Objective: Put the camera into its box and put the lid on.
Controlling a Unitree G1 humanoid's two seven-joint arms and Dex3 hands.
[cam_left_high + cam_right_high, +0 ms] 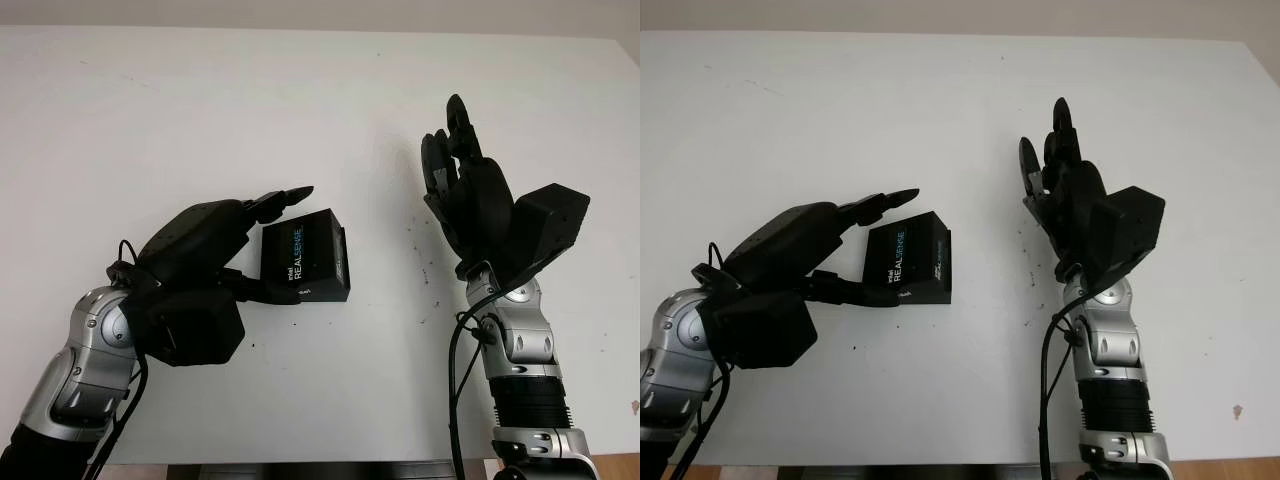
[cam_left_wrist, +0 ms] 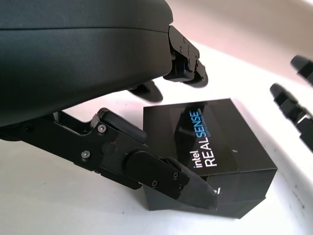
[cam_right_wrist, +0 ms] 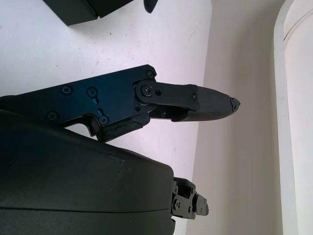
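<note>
Left robot hand [image 1: 262, 245] around box [image 1: 305, 255]

The box [image 1: 305, 258] is matte black, with "intel REALSENSE" printed in white and light blue on its lid and a smaller line of light blue lettering beside it. The left hand [image 1: 250, 245] and right hand [image 1: 465, 185] are black, with black fingers. Both forearms have silver-grey metal segments with black cabling. The desk [image 1: 200, 110] is plain white, with a few small dark specks near the right hand.
</note>
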